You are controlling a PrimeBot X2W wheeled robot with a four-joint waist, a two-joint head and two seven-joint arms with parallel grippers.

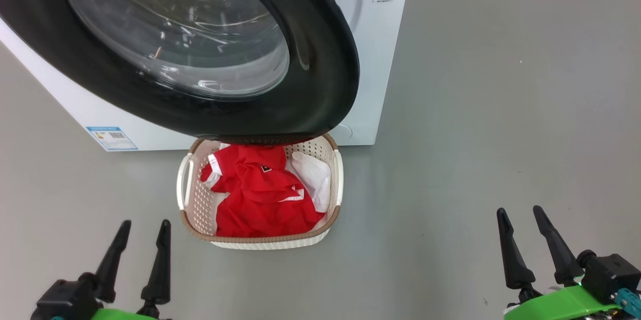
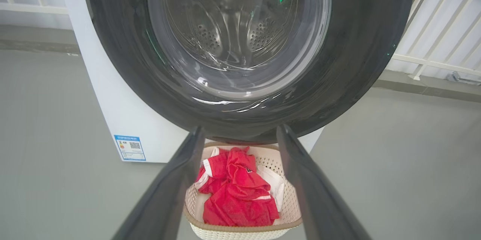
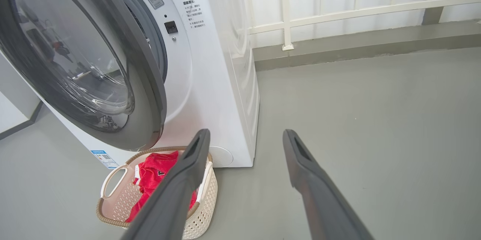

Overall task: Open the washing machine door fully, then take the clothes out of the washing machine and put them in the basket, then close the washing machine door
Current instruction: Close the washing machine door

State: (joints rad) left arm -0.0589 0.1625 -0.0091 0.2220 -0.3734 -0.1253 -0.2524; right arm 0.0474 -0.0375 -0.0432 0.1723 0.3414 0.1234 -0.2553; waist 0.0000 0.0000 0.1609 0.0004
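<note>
At near left, the left gripper is held spread and empty. In the middle, the door is seen ajar on the washer, over the basket's far edge; the clothes are piled inside it. At near right, the right gripper is held spread, empty.

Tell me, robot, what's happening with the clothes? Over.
Left hand open, empty. Right hand open, empty. Clothes in basket. Washing machine door ajar, not yet shut, overhanging basket's back rim.

Glossy black door rim, perforated plastic basket.
</note>
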